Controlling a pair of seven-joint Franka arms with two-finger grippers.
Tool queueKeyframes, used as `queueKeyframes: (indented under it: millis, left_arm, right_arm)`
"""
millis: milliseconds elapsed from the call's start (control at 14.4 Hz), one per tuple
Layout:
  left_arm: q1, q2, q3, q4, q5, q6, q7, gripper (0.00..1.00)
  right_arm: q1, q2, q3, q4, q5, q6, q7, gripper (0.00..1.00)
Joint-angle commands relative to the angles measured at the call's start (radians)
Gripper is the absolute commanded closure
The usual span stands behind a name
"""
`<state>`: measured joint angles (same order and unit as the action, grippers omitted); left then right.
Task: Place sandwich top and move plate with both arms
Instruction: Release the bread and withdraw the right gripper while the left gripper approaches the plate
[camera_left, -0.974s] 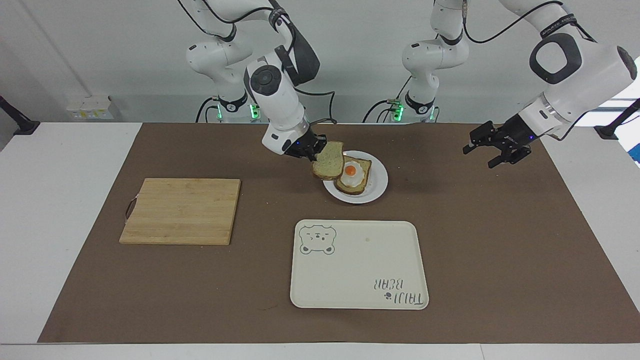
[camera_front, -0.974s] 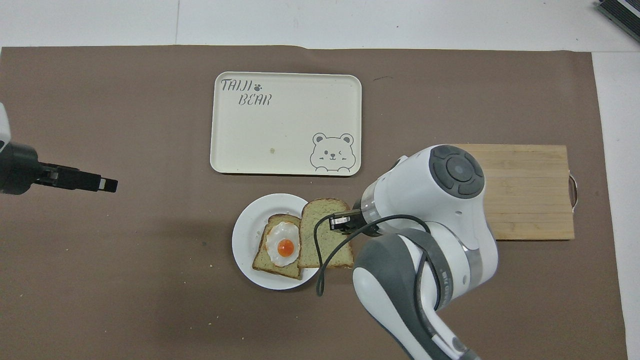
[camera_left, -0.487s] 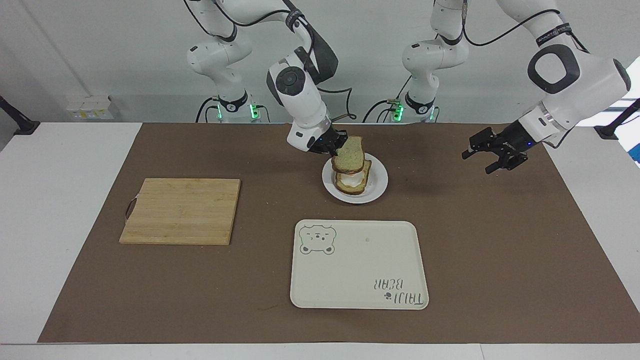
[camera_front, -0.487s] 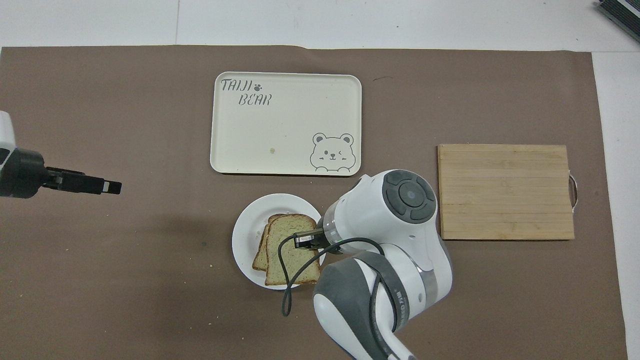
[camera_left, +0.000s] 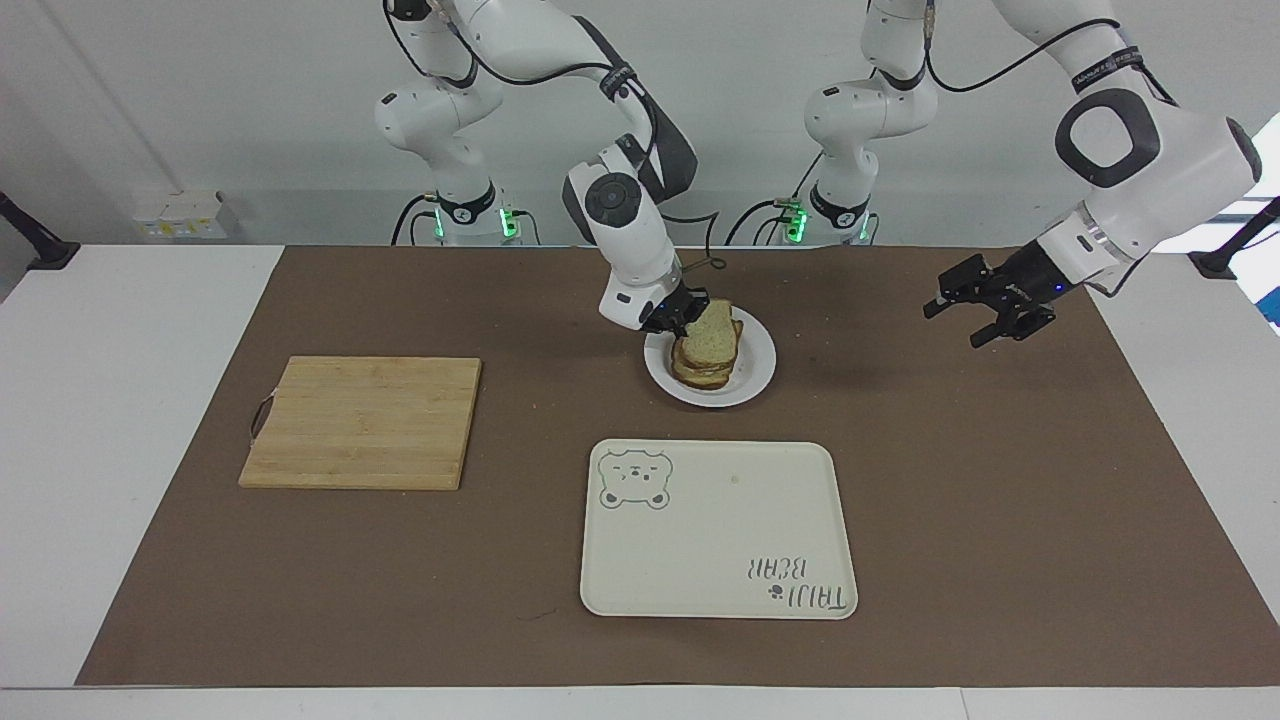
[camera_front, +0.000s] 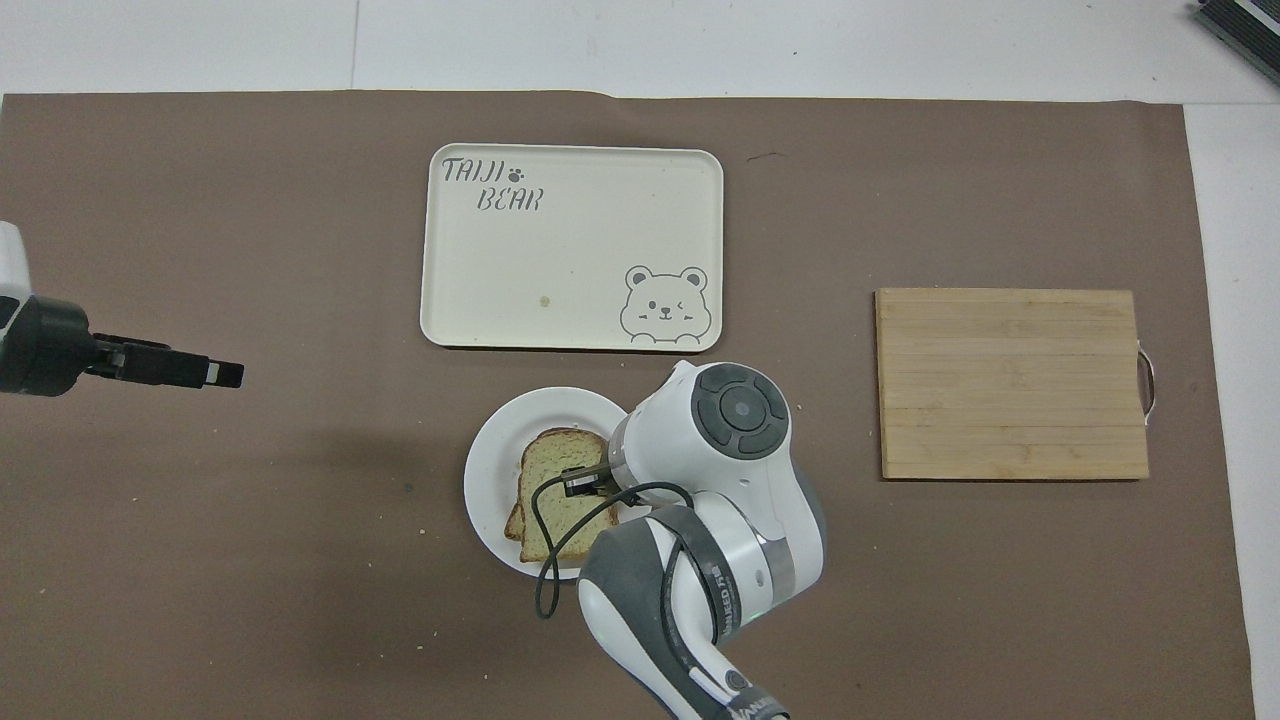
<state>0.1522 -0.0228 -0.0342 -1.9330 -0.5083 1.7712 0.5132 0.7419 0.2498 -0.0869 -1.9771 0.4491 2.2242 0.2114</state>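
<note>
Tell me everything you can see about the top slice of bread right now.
The sandwich top is a light tan, speckled slice with a darker brown crust and a rounded top. It sits tilted over the lower slice on the white plate, roughly lined up with it. The right gripper is shut on its edge nearer to the cutting board. No egg shows beneath it.

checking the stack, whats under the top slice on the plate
Under the top slice, held by the right gripper, the edge of another bread slice shows, lying on the plate. Anything on that lower slice is covered.
</note>
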Motion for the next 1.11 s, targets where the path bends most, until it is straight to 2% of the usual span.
queueKeyframes:
  millis: [0,139,209,278,557,766,1044]
  left_arm:
    - [0.009,-0.017,-0.006,-0.026,-0.021,0.017,0.024,0.0]
    - [0.006,-0.008,-0.006,-0.047,-0.05,0.028,0.036,0.0]
    - [0.006,0.004,-0.006,-0.069,-0.086,0.06,0.078,0.0]
    - [0.004,0.017,-0.006,-0.096,-0.102,0.079,0.121,0.0]
    - [-0.041,0.076,-0.007,-0.175,-0.194,0.169,0.2,0.0]
    - [-0.077,0.119,-0.009,-0.21,-0.272,0.201,0.275,0.0]
    - [-0.209,0.104,-0.009,-0.342,-0.412,0.319,0.274,0.0]
  right_arm:
    - [0.004,0.014,0.002,-0.003,0.028,0.046,-0.029,1.0]
    - [0.008,0.016,0.002,-0.002,0.036,0.049,-0.021,1.0]
    - [0.007,0.017,0.001,0.0,0.04,0.045,-0.021,0.68]
    - [0.005,0.017,0.001,0.0,0.039,0.04,-0.027,0.01]
    - [-0.012,0.003,-0.011,0.011,0.005,0.034,-0.03,0.0]
    - [-0.053,-0.03,-0.011,0.015,-0.067,0.029,-0.03,0.0]
    - [-0.117,-0.089,-0.014,0.017,-0.173,0.003,-0.029,0.0]
